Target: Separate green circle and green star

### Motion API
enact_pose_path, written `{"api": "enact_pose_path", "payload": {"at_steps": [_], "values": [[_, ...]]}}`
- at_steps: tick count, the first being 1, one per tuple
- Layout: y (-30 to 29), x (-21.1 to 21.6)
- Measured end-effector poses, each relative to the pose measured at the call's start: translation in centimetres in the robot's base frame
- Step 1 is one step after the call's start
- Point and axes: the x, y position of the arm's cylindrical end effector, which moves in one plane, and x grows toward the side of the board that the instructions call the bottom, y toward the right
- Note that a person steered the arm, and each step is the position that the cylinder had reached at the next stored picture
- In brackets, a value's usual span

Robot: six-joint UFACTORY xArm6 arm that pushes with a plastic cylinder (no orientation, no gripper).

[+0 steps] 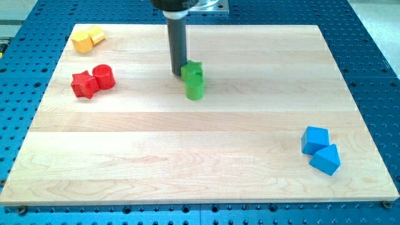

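Note:
The green star (193,70) and the green circle (195,89) stand touching each other on the wooden board (187,150), near its top middle, the star above the circle. My tip (178,73) comes down from the view's top and stands right at the star's left side, seemingly touching it.
A yellow pair of blocks (87,39) sits at the top left. A red star (83,84) and a red cylinder (103,76) touch at the left. A blue cube (315,139) and a blue triangular block (326,159) touch at the bottom right.

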Motion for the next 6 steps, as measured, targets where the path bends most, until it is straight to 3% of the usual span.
{"api": "enact_pose_path", "payload": {"at_steps": [2, 4, 5, 6], "values": [[2.6, 5.1], [-2.6, 5.6], [-0.2, 7.6], [6.4, 9.6]]}}
